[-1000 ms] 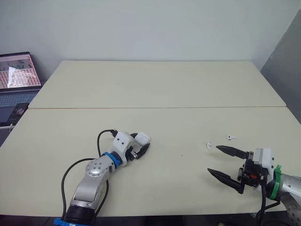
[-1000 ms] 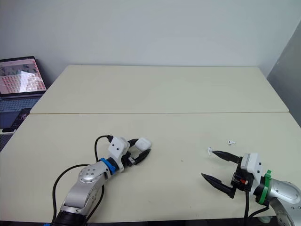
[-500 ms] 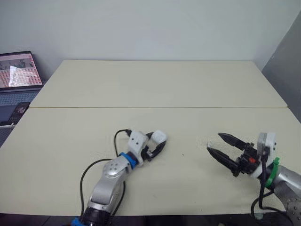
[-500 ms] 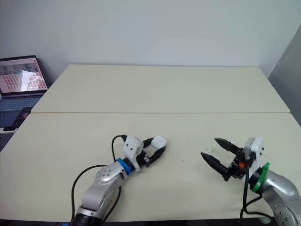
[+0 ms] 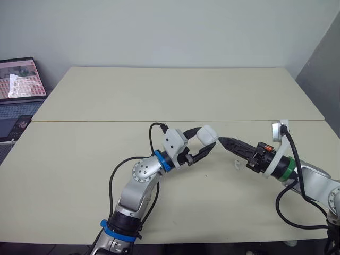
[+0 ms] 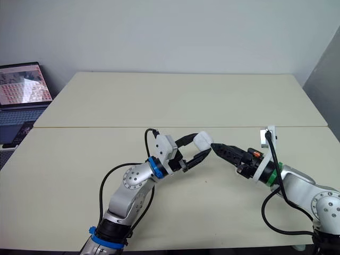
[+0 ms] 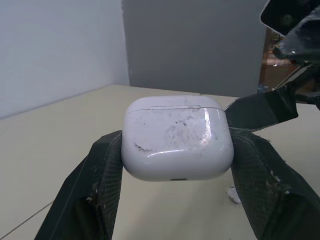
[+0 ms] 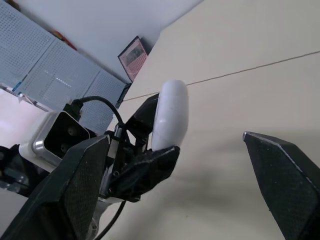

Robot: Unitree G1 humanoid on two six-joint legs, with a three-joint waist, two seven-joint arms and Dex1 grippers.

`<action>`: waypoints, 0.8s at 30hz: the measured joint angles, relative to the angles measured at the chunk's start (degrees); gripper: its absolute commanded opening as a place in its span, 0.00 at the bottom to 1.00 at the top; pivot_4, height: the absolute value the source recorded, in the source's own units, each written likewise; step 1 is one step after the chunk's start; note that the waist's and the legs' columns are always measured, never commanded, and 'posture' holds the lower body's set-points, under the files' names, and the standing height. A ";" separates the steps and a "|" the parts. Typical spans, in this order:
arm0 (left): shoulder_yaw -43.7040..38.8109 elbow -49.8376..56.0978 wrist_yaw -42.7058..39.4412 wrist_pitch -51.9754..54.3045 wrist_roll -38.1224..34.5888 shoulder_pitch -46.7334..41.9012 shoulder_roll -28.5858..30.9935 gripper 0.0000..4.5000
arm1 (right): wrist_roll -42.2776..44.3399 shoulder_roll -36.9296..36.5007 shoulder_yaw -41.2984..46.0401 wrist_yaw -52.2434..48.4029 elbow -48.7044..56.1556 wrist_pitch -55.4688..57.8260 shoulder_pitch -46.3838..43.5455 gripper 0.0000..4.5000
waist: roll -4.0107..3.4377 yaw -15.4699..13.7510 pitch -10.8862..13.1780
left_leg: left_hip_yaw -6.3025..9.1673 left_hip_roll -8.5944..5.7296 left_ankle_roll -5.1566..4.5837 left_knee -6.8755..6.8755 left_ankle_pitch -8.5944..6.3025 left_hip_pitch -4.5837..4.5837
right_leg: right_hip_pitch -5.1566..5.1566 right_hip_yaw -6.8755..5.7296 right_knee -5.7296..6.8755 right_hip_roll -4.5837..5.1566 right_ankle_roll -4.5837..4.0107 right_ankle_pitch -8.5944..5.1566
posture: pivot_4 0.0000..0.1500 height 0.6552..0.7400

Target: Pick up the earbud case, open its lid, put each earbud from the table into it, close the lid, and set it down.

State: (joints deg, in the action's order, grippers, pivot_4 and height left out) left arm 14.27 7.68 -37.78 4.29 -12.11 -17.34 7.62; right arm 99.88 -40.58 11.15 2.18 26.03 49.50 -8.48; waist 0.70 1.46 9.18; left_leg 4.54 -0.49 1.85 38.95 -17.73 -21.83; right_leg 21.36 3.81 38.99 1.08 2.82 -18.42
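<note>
Beige table (image 5: 175,95), seam across; 1 white earbud (image 5: 236,165) on it.

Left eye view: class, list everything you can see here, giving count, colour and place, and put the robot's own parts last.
earbud case: one, white, lid shut, held above the near table
earbud: one, white, on the near table by the right gripper
tables: two, beige, set edge to edge
laptop: one, screen lit, beyond the tables' left edge
left gripper: one, black fingers, shut on the earbud case
right gripper: one, black fingers, open, tips close to the earbud case
</note>
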 measured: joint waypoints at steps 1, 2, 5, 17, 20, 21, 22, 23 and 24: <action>0.00 -0.44 -0.21 -0.20 -0.04 -0.28 0.00 0.62 | 0.93 -0.19 -0.48 1.32 -0.10 -0.01 -0.50 1.00 | 0.00 0.00 0.00 | 0.01 0.00 0.00 0.00 0.00 -0.01 | 0.00 -0.01 0.00 0.00 0.00 0.00 | 1.00 1.00; 0.00 -0.85 -0.34 -0.55 -0.05 -0.45 0.00 0.62 | 1.84 -0.19 -1.25 2.79 -0.35 -0.07 -1.37 1.00 | 0.00 0.02 0.00 | -0.01 0.00 0.00 0.00 0.00 0.00 | 0.00 0.01 0.00 0.00 0.00 0.00 | 1.00 1.00; 0.05 -1.28 -0.34 -0.91 -0.07 -0.57 -0.14 0.62 | 3.06 0.62 -3.45 6.17 -1.04 -0.29 -3.55 1.00 | 0.00 0.05 0.00 | 0.00 0.01 0.00 0.00 0.00 0.00 | 0.02 0.01 0.00 -0.01 0.00 0.00 | 1.00 1.00; 0.73 -1.33 -0.07 -1.12 0.85 0.33 0.09 0.62 | 2.00 3.61 -7.45 9.77 -2.01 -0.39 -6.39 0.47 | -0.01 0.06 0.00 | 0.03 0.03 0.00 0.00 0.00 -0.02 | 0.04 -0.01 0.00 -0.02 0.00 0.00 | 1.00 1.00; 0.78 -1.33 -0.15 -1.34 0.89 0.98 0.33 0.62 | 1.15 3.66 -7.47 10.25 -2.50 -0.40 -6.38 0.21 | -0.01 0.06 0.00 | 0.04 0.03 0.00 0.00 0.00 -0.03 | 0.05 -0.01 0.00 -0.02 0.00 0.00 | 1.00 1.00; 0.96 -1.33 -0.13 -1.34 0.96 1.00 0.50 0.62 | 1.00 3.81 -7.47 10.23 -2.50 -0.43 -6.39 0.17 | -0.01 0.06 -0.01 | 0.03 0.03 0.00 0.00 0.00 -0.03 | 0.04 0.00 0.00 -0.02 0.00 0.00 | 1.00 1.00; 0.97 -1.33 -0.11 -1.33 0.96 1.03 0.50 0.62 | 0.92 3.86 -7.47 10.22 -2.50 -0.41 -6.39 0.17 | -0.01 0.06 0.00 | 0.03 0.03 0.00 0.00 0.00 -0.03 | 0.05 -0.01 0.00 -0.02 0.00 0.00 | 1.00 1.00; 0.99 -1.33 -0.12 -1.33 0.93 1.07 0.50 0.62 | 0.89 3.86 -7.47 10.21 -2.50 -0.38 -6.40 0.17 | -0.01 0.06 0.00 | 0.03 0.03 0.00 0.00 0.00 -0.03 | 0.05 0.00 0.00 -0.02 0.00 0.00 | 1.00 1.00; 0.99 -1.33 -0.18 -1.20 0.78 1.16 0.46 0.62 | 0.84 3.86 -7.47 10.20 -2.50 -0.30 -6.39 0.17 | -0.01 0.06 0.00 | 0.03 0.03 0.00 0.00 0.00 -0.03 | 0.05 0.00 0.00 -0.02 0.00 0.00 | 1.00 1.00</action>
State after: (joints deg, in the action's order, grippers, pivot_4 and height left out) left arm 15.25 6.35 -37.96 3.09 -11.34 -16.18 8.08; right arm 100.71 -36.72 3.68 12.37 23.54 49.20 -14.88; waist 0.69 1.53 9.18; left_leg 4.58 -0.47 1.85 38.95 -17.73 -21.86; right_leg 21.40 3.81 38.99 1.06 2.82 -18.42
